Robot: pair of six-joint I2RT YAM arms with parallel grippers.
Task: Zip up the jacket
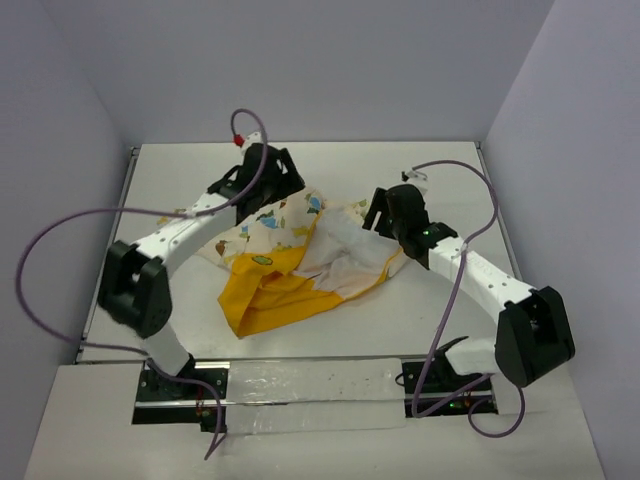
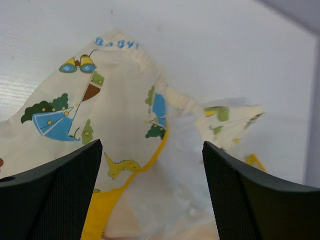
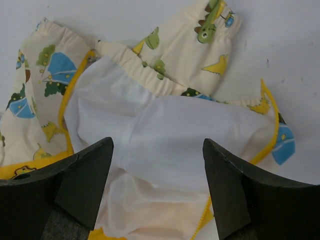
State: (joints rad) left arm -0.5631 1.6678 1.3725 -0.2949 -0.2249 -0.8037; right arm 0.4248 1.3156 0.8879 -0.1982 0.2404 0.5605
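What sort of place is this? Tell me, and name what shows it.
Probably a robot lab cell: a white table boxed by plain walls, left arm and right arm bolted at its near edge, one crumpled jacket between them.

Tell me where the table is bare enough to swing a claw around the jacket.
Bare table runs between the jacket and the back wall, and again between the jacket and the table's near edge. Crowded: the jacket's far edge, where the left claw and right claw hover open.
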